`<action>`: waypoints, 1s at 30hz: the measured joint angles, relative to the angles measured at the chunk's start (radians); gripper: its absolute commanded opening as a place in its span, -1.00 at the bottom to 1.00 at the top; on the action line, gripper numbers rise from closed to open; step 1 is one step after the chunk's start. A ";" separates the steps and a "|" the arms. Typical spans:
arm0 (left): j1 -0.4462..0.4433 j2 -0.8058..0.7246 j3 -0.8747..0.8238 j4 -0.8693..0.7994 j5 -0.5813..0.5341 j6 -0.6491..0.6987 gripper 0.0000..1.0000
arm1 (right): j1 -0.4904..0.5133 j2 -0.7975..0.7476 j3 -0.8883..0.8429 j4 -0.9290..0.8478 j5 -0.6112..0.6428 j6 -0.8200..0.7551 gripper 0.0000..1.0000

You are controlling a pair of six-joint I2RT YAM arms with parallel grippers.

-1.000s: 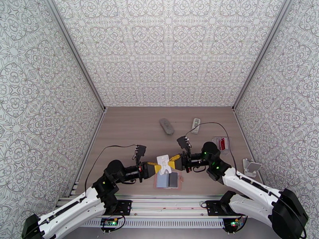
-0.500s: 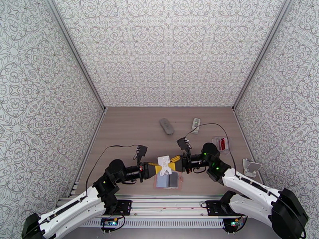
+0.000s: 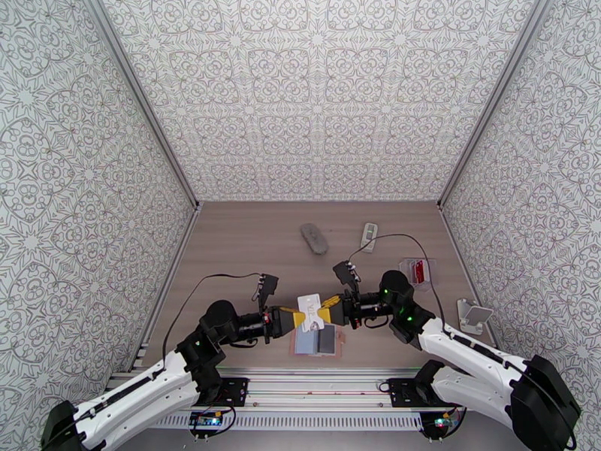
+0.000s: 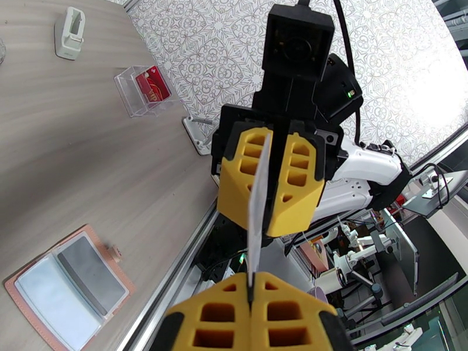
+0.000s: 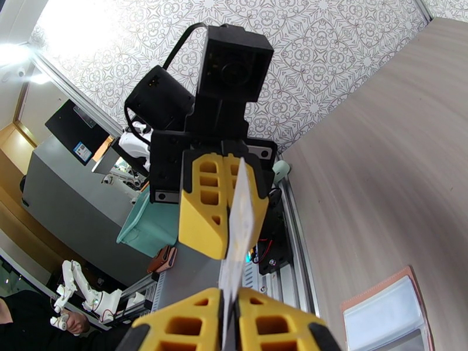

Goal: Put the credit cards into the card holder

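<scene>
One white card [image 3: 309, 304] hangs in the air just over the open card holder [image 3: 317, 341], seen edge-on from both wrist cameras [image 4: 257, 194] [image 5: 240, 229], its length running front to back between the grippers. The left gripper [image 3: 300, 319] has its fingers clamped on one side and the right gripper [image 3: 328, 306] has its fingers still slightly apart around the opposite side. The holder lies flat near the table's [image 3: 240, 242] front edge, showing two pockets, one pale, one dark. One red card [image 3: 419, 270] sits in a clear case [image 3: 409, 264] well to the right.
</scene>
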 measured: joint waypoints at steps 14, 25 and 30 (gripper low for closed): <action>0.006 -0.001 0.001 -0.043 -0.022 0.017 -0.14 | 0.007 0.014 -0.001 -0.036 0.027 0.002 -1.00; 0.056 0.008 -0.024 -0.353 -0.196 0.056 -0.25 | 0.011 0.031 0.002 -0.379 0.310 -0.003 -1.00; 0.039 0.108 -0.113 -0.339 -0.200 0.037 -0.32 | 0.020 0.041 -0.078 -0.397 0.409 0.080 -1.00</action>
